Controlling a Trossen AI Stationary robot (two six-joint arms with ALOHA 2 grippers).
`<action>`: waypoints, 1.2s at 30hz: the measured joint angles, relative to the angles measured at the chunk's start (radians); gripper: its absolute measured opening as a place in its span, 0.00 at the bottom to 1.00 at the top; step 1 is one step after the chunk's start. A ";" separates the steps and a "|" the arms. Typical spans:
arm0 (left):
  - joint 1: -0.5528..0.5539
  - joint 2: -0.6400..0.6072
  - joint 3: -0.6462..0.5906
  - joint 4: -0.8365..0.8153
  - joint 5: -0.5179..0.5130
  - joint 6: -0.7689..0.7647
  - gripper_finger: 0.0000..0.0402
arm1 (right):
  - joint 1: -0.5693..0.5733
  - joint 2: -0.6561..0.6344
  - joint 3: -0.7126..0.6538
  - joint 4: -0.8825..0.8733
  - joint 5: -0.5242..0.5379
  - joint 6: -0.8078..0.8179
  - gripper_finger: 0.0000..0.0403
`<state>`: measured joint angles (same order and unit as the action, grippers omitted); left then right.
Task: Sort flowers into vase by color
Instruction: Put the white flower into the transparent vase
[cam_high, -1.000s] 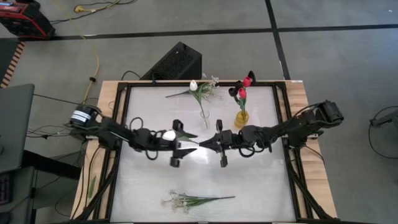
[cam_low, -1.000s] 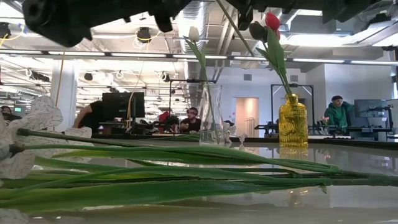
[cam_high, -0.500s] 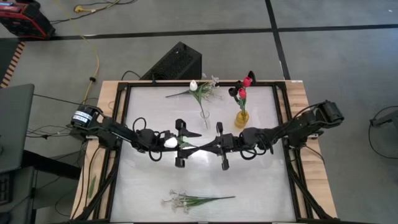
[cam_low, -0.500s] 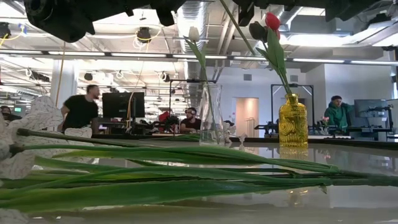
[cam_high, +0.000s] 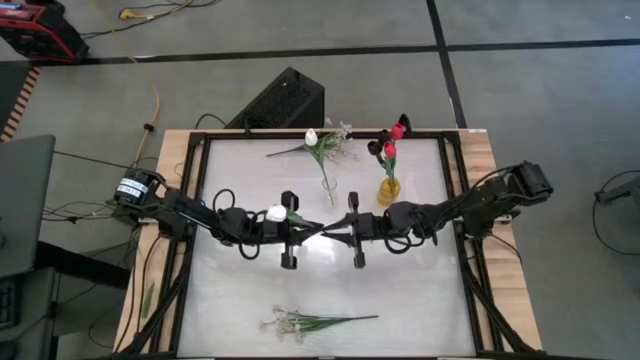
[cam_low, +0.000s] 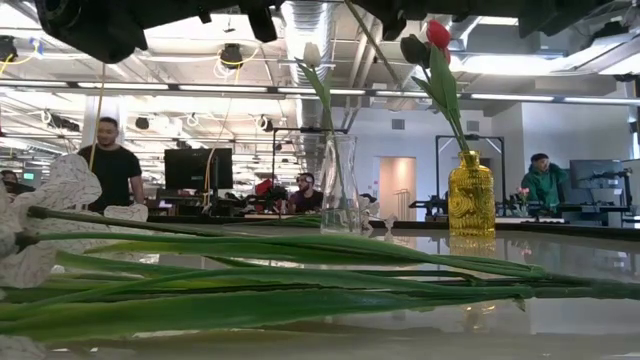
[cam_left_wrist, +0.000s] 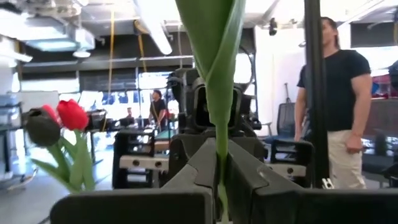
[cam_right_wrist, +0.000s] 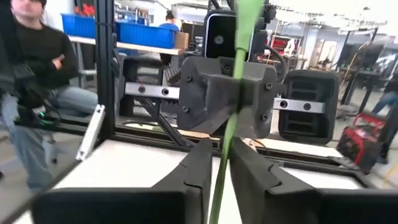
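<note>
As the right hand (cam_high: 345, 231) opens to let go, the left hand pinches the green stem of one white tulip (cam_high: 275, 214) mid-desk, fingers closed narrow on it. Just behind stand a clear glass vase (cam_high: 328, 187) with a white tulip and a yellow glass vase (cam_high: 388, 189) with red tulips; a loose sprig of small white blossoms (cam_high: 315, 322) lies at the desk's (cam_high: 420, 300) near edge.

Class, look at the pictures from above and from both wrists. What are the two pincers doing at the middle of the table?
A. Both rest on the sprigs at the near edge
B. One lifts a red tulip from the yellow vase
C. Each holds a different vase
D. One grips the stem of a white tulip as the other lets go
D: the left pincer and right pincer face each other, the left shut on the white tulip stem, the right opening to let it go.
</note>
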<state>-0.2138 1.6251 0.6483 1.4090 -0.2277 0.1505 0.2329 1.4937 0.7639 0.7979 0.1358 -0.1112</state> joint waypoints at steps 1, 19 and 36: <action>0.000 -0.008 0.000 -0.017 -0.015 -0.008 0.00 | 0.000 0.000 0.000 -0.001 0.000 -0.018 0.21; 0.092 -0.217 0.222 -0.705 -0.336 0.071 0.00 | -0.022 -0.226 0.002 -0.850 0.099 0.150 0.63; 0.310 -0.167 0.330 -1.013 -0.118 -0.084 0.00 | 0.129 -0.229 0.000 -0.931 0.261 0.295 0.63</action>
<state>0.0960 1.4582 0.9779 0.3963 -0.3459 0.0670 0.3615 1.2644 0.7635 -0.1328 0.3973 0.1835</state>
